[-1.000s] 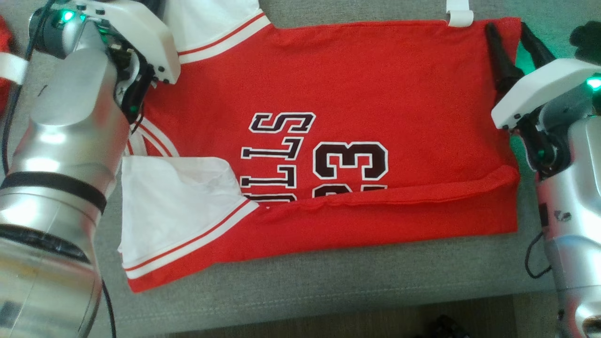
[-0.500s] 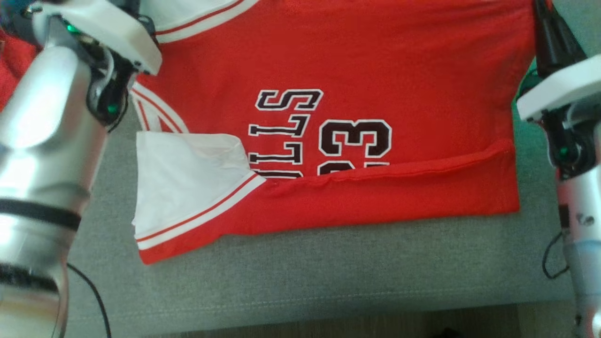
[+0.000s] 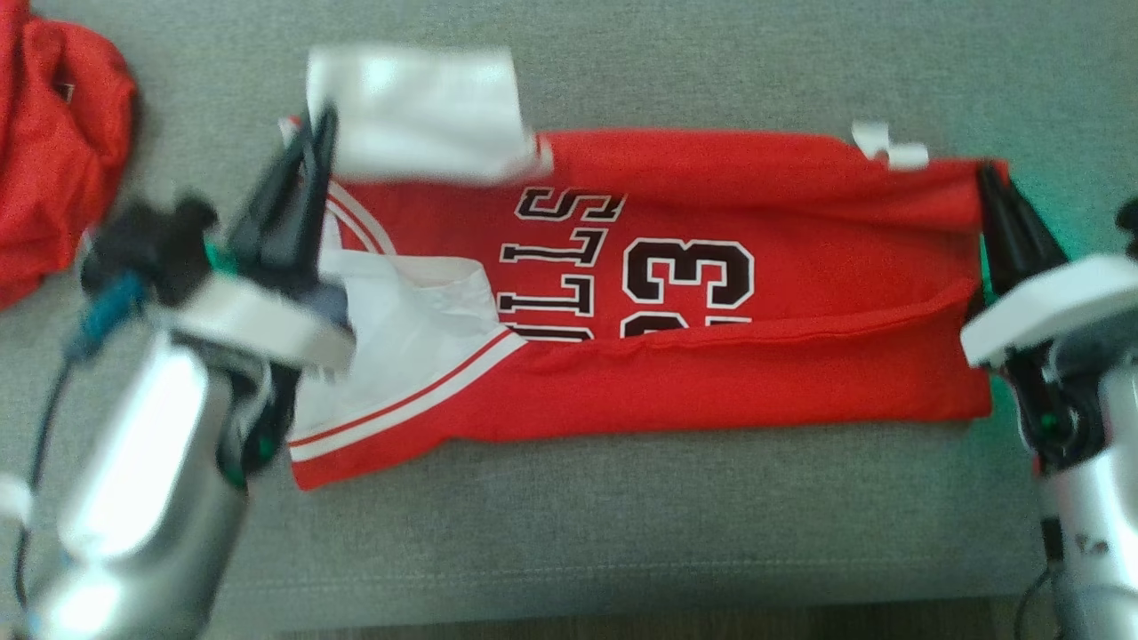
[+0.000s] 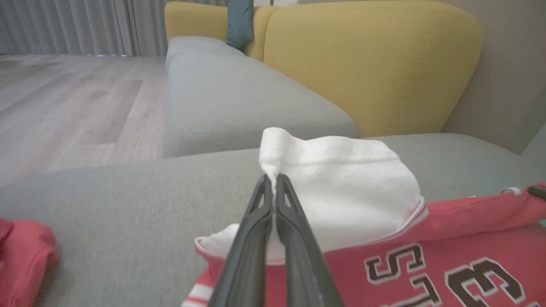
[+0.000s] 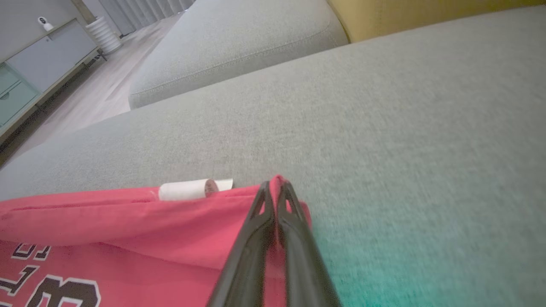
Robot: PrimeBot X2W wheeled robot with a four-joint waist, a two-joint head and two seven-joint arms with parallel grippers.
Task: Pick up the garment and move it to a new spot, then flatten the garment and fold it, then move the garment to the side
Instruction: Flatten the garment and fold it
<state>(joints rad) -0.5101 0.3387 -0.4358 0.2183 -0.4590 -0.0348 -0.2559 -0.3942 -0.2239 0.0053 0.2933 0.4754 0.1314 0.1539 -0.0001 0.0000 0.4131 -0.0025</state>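
Both clamp the red jersey (image 3: 711, 373): my left gripper (image 4: 271, 182) pinches its white sleeve (image 4: 341, 187), my right gripper (image 3: 985, 173) a corner (image 5: 300, 211).

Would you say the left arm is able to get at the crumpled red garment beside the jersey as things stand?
Probably not yet: the left hand is shut on the jersey's white sleeve, so it must let go first. The crumpled red garment lies close by, with bare grey cushion between.

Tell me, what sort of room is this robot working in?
Most likely a living room, or a mock-up of one: the red jersey lies on a grey sofa seat with yellow backrests, beside a wooden floor and long curtains.
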